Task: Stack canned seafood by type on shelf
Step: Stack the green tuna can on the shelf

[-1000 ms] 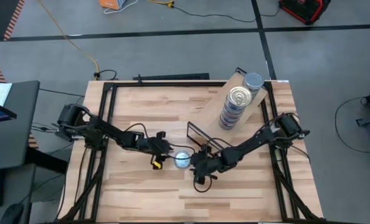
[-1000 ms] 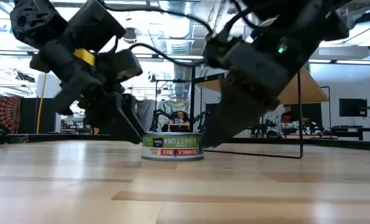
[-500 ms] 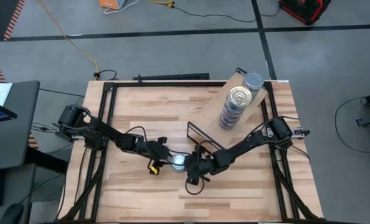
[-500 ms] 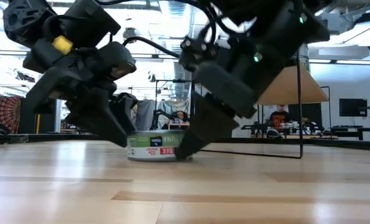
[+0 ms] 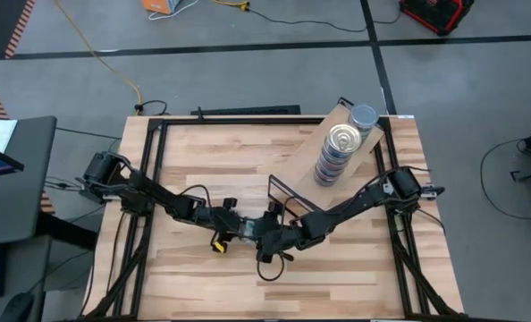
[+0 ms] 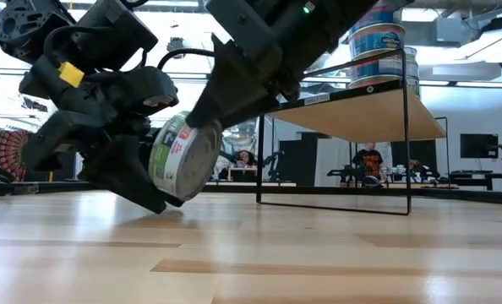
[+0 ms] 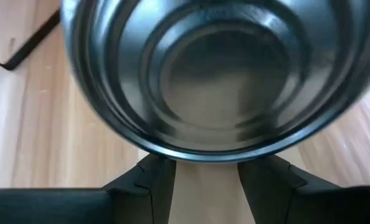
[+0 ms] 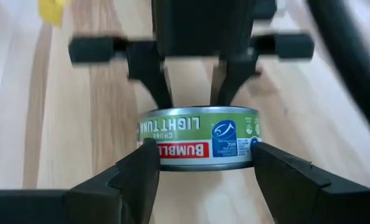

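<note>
Green-labelled tin (image 6: 182, 157) sits tilted on edge, clear of the tabletop (image 6: 319, 253), at about half past seven from the shelf (image 5: 315, 148). My right gripper (image 8: 197, 163) has its jaws closed across the tin's sides; the left gripper (image 7: 205, 180) has narrow jaws under its base, seemingly propping it. I'd judge it best to level the tin before lifting, then carry it toward the stacks (image 5: 339, 148) at one o'clock.

the tin (image 8: 199, 139) is showing a green label with white lettering, a red band and a blue patch, and its base (image 7: 219, 74) is gleaming silver. the black arm (image 6: 82, 93) is wearing a yellow tag (image 6: 68, 73). the stacked tins (image 5: 339, 152) are showing blue sides.
</note>
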You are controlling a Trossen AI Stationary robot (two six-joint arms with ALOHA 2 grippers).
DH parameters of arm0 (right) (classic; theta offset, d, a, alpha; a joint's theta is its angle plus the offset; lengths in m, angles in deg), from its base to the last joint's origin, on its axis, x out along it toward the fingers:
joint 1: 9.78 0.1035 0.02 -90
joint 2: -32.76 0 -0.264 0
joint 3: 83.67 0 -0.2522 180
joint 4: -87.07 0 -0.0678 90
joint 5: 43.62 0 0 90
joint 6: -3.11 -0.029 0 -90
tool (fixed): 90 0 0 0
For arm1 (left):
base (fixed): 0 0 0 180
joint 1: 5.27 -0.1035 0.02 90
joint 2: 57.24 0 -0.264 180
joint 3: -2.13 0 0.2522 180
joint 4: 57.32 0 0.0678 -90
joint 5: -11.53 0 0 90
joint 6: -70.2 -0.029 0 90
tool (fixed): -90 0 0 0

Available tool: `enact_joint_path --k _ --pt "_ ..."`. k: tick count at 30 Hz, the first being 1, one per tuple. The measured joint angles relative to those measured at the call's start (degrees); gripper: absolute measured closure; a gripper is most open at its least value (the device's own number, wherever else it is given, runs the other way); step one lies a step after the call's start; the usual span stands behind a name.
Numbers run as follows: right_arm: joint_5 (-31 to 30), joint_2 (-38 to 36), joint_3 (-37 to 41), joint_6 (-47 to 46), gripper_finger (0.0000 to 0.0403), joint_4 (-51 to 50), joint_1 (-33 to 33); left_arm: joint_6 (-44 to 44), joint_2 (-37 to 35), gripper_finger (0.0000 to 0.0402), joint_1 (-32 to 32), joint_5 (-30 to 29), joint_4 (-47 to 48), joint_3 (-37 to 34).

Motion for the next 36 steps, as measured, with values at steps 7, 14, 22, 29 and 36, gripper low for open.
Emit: enact_joint_path --k 7,14,22,29,36 --pt "-0.1 0.0 -0.1 0.6 0.0132 -0.1 -0.4 1.1 0.0 0.0244 -0.1 -0.7 -0.1 0.0" --pt "0.4 0.1 0.0 1.5 0.0132 1.4 -0.4 1.9 0.0 0.0244 0.0 1.1 0.4 0.1" --pt "0.8 0.2 0.1 2.9 0.0132 3.5 -0.9 1.1 0.0 0.0244 0.1 1.4 2.3 0.9" --pt "1.1 0.3 0.2 3.7 0.0132 3.9 -0.9 0.8 -0.2 0.0244 0.3 0.5 9.8 4.4" --pt "1.5 0.5 0.2 3.3 0.0132 2.7 -1.0 1.5 -1.8 0.0244 0.3 0.2 13.4 4.6"
